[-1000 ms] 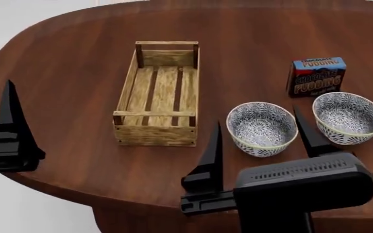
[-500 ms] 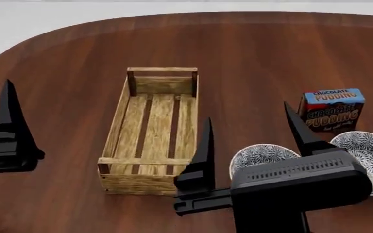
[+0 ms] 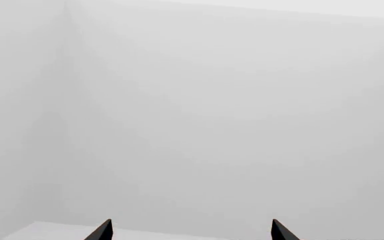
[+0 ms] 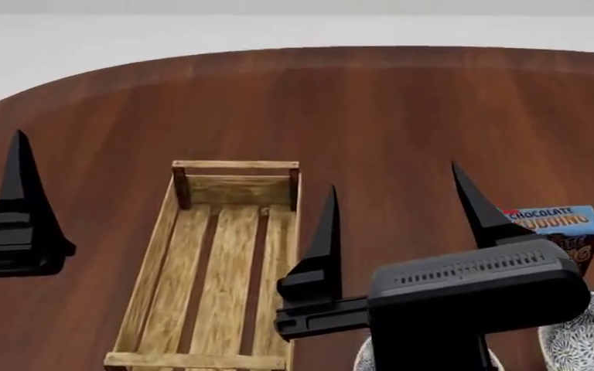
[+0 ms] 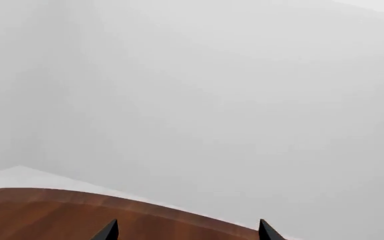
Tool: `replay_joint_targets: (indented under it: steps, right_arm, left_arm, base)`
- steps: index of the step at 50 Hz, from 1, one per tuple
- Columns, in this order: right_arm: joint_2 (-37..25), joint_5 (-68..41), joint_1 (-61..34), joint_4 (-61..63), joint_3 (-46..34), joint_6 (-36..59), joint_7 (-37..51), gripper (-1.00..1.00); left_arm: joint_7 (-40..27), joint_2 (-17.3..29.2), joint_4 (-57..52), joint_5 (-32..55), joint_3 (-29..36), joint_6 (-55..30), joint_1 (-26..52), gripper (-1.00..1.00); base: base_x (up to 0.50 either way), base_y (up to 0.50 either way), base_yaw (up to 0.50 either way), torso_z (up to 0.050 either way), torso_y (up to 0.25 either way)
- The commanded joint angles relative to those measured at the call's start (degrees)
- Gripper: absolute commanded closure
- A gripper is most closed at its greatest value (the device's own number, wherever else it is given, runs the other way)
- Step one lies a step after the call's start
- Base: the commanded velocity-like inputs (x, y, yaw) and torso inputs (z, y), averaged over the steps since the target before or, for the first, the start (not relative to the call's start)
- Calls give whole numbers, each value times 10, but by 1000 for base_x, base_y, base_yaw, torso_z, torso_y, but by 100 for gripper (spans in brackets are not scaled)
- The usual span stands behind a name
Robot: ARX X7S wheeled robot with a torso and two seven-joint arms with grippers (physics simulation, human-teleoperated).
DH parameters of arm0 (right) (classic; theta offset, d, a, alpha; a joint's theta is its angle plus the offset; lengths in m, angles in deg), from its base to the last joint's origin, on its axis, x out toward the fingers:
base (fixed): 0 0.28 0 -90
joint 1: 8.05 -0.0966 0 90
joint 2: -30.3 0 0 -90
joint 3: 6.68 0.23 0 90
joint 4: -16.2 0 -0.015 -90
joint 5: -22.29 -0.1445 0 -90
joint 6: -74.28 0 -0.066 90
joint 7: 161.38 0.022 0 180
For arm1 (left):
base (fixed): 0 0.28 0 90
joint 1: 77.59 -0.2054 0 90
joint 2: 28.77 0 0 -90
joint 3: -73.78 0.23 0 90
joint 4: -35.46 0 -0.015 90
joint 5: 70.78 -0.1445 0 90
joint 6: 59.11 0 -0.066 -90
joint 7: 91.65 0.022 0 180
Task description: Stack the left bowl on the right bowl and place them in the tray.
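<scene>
The view had shifted: tray (image 4: pixel 214 270) and both bowls (image 4: pixel 591 336) slid toward the frame's bottom edge on the surface (image 4: pixel 401 108). Right hand (image 4: pixel 395 232) hung open above the left bowl, left hand (image 3: pixel 190 231) open too; nothing was grasped yet

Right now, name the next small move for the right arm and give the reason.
Probably tilt the right gripper down toward the left bowl. Its jaws stand open and point up, away from the table; the right wrist view shows only the table edge and wall. Both bowls sit at the head view's bottom edge, outside the tray.
</scene>
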Motion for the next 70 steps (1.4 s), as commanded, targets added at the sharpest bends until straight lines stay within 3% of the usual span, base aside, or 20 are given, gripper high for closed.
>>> replay_joint_targets:
  steps: [1,13,19,31,70]
  right_arm:
    - [-2,0,-3,-4,-4,2,7,-100]
    - [9,-10,-3,-5,12,4,21,-100]
    - [8,-10,-2,-1,13,10,27,-100]
    - [3,-9,-5,-5,4,15,32,-100]
    - [-12,-14,-5,9,-11,19,45,-100]
  left_arm:
    - [-3,3,7,0,6,4,0,-100]
    - [-10,5,1,7,6,11,-2,-100]
    - [-11,4,-11,57,-23,-14,-3,-100]
    - [5,20,-5,59,-28,28,-18,-100]
    - [-31,30,0,50,-12,35,-6,-100]
  base:
    - [500,-78,0,0,0]
    - [484,-69,0,0,1]
    - [-6,0,0,0,2]
    - [0,0,0,0,-8]
    - [14,0,0,0,-224]
